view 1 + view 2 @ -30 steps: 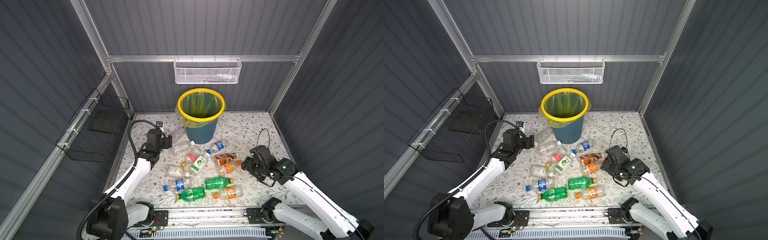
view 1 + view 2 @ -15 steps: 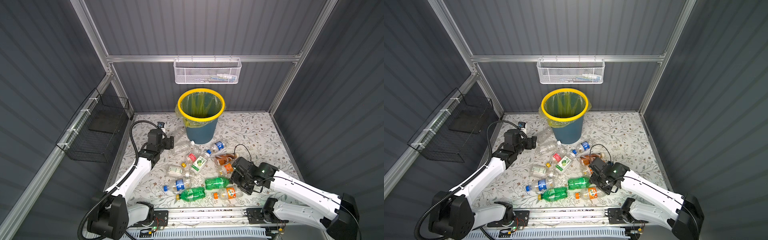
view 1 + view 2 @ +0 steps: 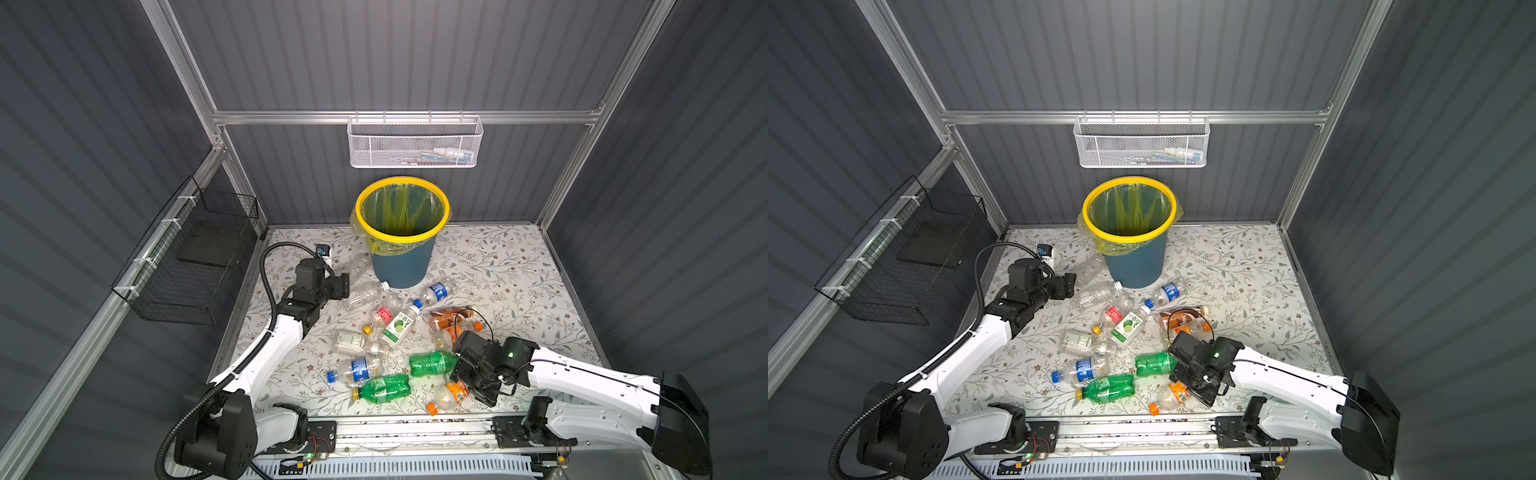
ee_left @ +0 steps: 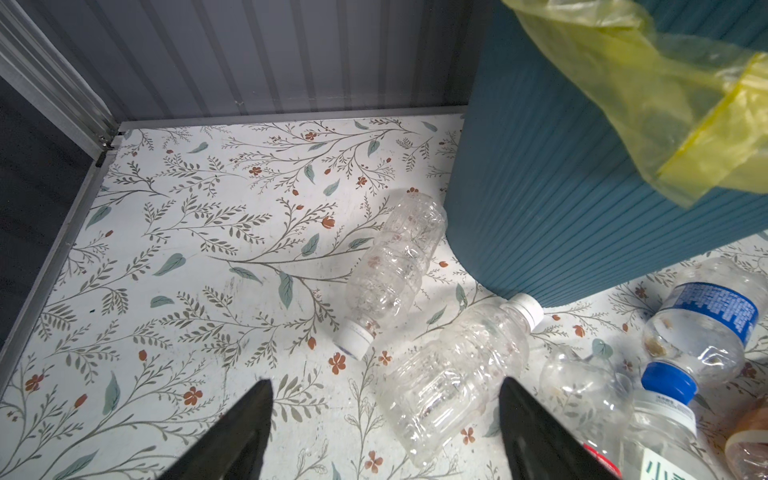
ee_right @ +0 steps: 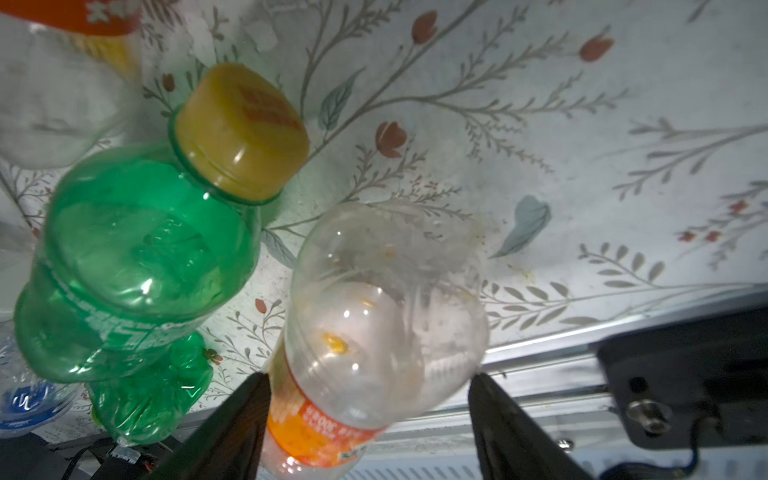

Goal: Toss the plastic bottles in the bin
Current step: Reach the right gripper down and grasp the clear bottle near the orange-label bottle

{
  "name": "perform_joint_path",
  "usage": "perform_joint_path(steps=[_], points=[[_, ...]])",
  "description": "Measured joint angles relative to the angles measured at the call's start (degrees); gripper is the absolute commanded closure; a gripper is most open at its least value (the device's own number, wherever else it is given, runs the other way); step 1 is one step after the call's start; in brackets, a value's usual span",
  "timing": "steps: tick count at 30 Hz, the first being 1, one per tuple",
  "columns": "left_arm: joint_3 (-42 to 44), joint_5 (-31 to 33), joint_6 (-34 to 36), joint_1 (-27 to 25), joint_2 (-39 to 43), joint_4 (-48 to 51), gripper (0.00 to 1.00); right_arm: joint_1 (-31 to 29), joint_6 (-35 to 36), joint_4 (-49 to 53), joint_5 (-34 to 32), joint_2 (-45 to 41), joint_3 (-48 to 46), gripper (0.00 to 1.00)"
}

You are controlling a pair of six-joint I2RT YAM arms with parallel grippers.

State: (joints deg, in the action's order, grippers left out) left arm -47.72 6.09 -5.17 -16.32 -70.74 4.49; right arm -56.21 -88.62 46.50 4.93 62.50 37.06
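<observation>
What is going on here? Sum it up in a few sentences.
Two robot arms are set to clear plastic bottles from a floral table into the yellow-rimmed bin. The right end effector is open, straddling an orange-labelled clear bottle lying near the front edge. The left end effector is open and empty, facing a white-capped clear bottle lying by the bin. Only the liner shows inside the bin; the bottles all lie on the table.
</observation>
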Motion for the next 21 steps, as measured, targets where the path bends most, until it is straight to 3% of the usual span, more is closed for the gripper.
perform_joint_path(steps=[10, 21], points=[[0.0, 0.0, 0.0, 0.0, 0.0, 0.7, 0.15, 0.2, 0.2, -2.9, 1.9, 4.3, -2.2, 0.27], [0.0, 0.1, 0.0, 0.0, 0.0, 0.7, 0.15, 3.1, 1.5, -4.5, 2.6, 2.8, -5.4, 0.45]])
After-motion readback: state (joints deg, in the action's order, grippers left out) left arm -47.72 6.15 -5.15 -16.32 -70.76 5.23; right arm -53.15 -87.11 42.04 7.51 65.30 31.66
